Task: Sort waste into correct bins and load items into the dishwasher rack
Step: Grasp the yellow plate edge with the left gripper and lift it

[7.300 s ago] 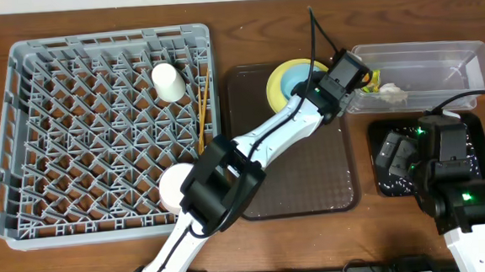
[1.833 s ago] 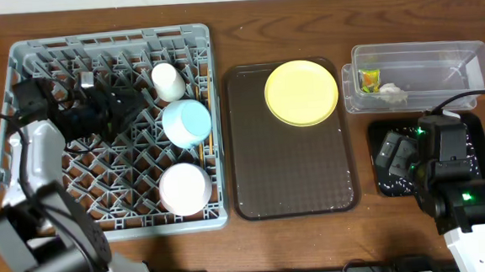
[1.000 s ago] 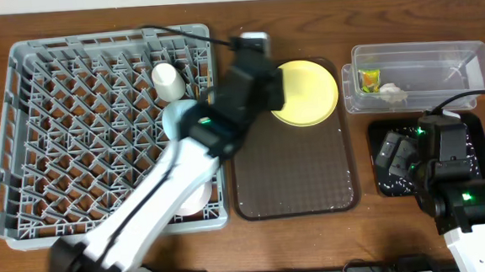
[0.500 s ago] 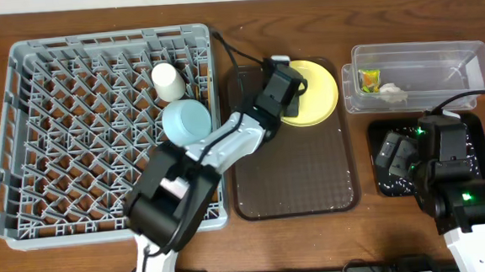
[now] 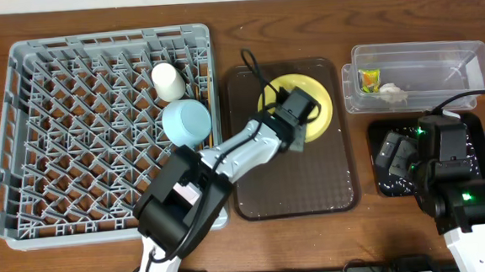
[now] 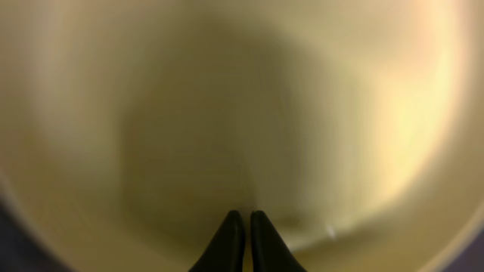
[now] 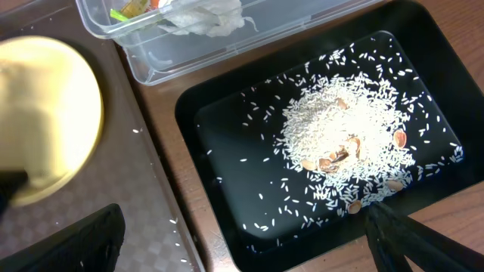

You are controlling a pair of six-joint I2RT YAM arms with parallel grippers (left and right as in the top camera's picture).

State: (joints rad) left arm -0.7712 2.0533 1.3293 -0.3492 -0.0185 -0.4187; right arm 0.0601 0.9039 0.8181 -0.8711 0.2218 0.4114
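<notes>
The round yellow plate (image 5: 316,98) lies on the brown tray (image 5: 296,192) and fills the left wrist view (image 6: 242,98). My left gripper (image 5: 302,120) (image 6: 247,217) is over the middle of the plate. The grey rack (image 5: 25,166) holds the white cup (image 5: 168,81), the light blue dish (image 5: 186,121) and the chopsticks (image 5: 208,92); my left arm hides the white bowl. My right gripper (image 5: 396,156) (image 7: 242,227) hangs open and empty over the black tray (image 7: 227,181), which holds rice scraps (image 7: 348,136). The clear tub (image 5: 465,55) holds the wrapper (image 5: 367,80) and the tissue (image 5: 392,93).
The left arm stretches from the table's front edge across the rack's right side and the brown tray. The clear tub stands right behind the black tray (image 5: 381,187). A few rice grains lie on the brown tray's right edge (image 7: 151,234).
The left arm swung from the rack to the yellow plate. The plate has shifted a little toward the front. The right arm has not moved.
</notes>
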